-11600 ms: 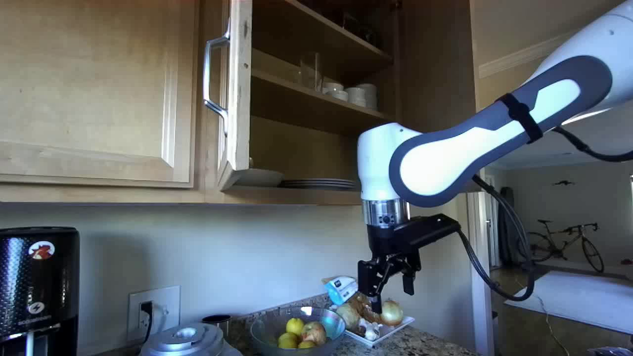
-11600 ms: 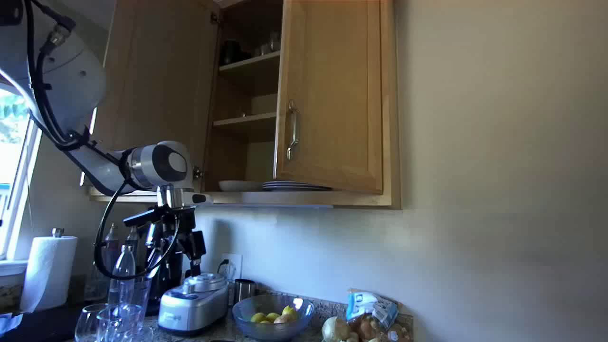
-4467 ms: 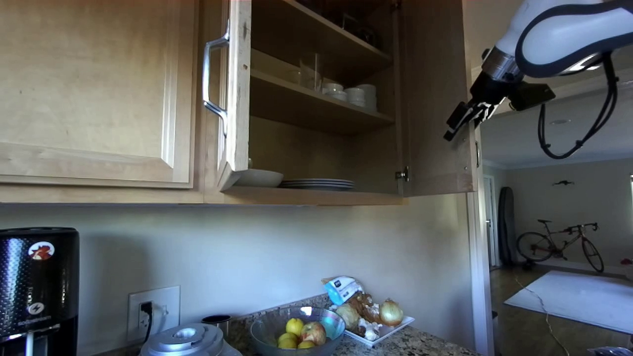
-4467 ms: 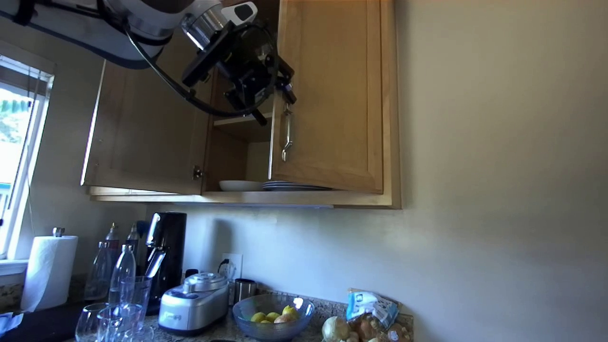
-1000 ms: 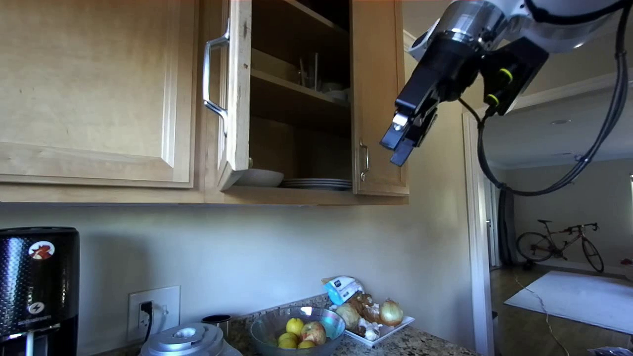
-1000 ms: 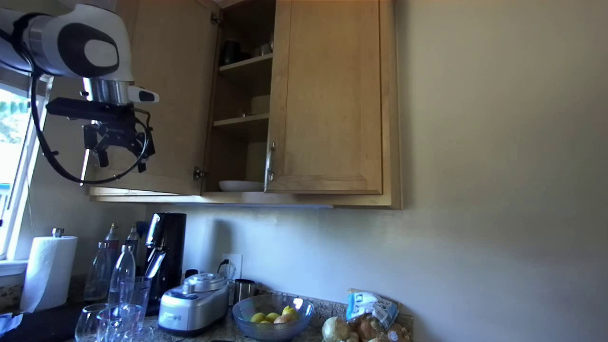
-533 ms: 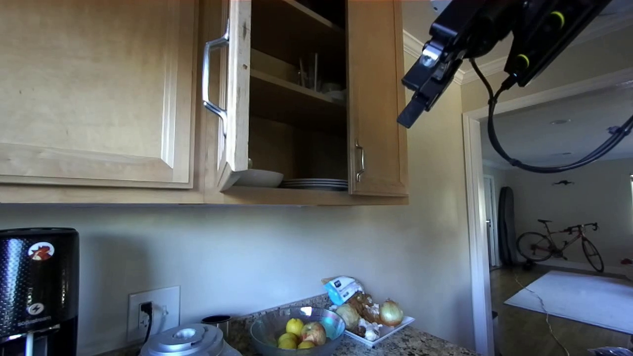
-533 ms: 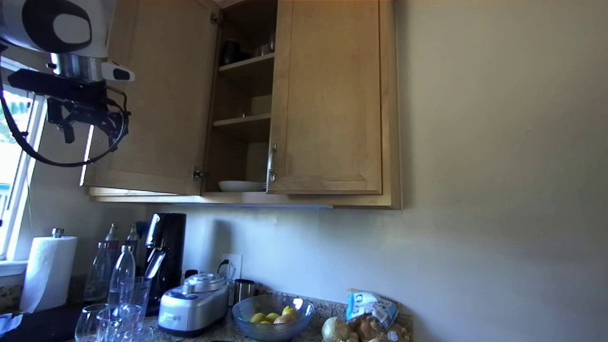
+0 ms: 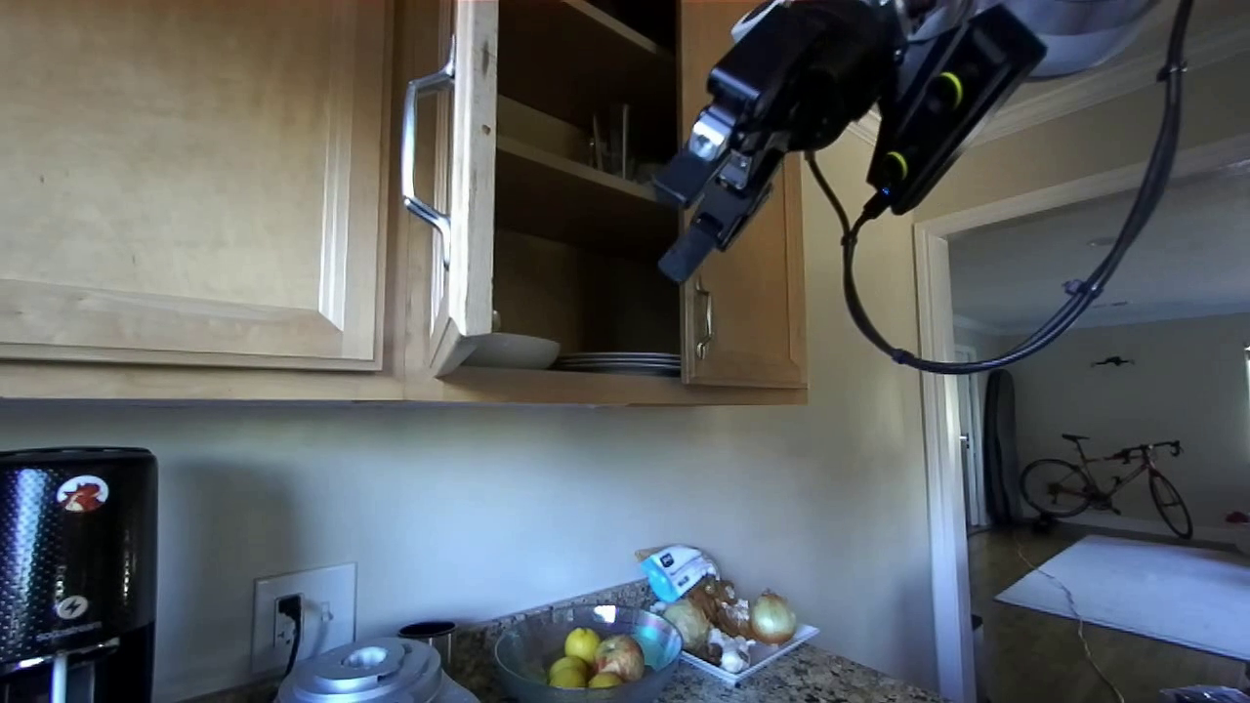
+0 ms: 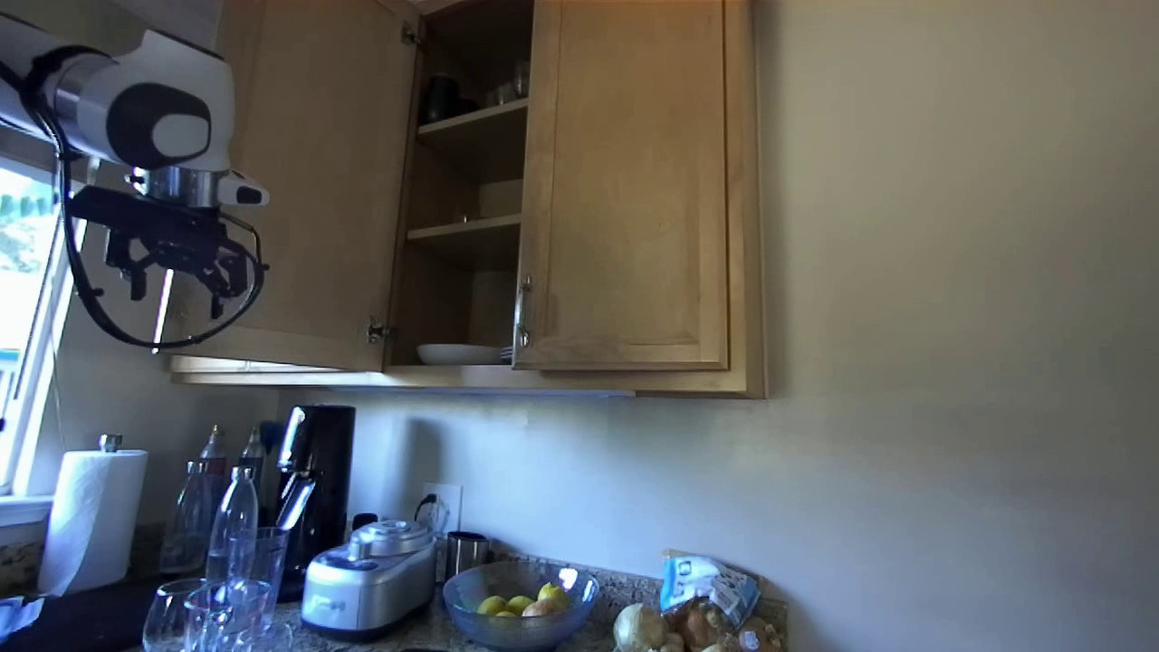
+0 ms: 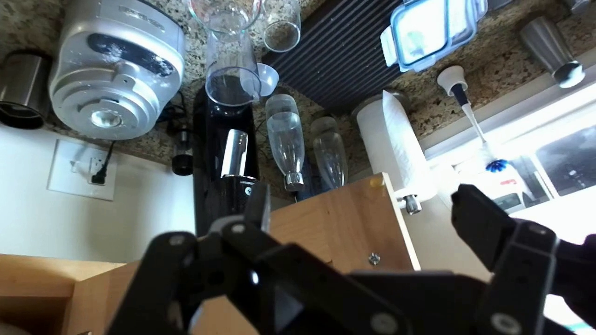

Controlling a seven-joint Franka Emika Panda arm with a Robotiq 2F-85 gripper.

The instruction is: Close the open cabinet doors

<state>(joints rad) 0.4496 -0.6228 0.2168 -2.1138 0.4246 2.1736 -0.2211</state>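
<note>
Beneath the cabinet (image 10: 579, 381), a silver appliance (image 10: 376, 578), a black machine (image 10: 319, 493) and a glass fruit bowl (image 10: 521, 632) stand on the counter (image 9: 830, 679); a white dish (image 10: 457, 354) sits inside the cabinet. The arm (image 10: 172, 131) reaches in front of the cabinet, its gripper (image 10: 177, 297) aimed downward, jaws spread wide; in an exterior view it covers part of the half-open door (image 9: 752, 317). That door angles out from one cabinet side; the wide-open door (image 10: 312, 199) juts outward from the opposite side, its bottom corner between the jaws in the wrist view. Both long axes run vertical.
</note>
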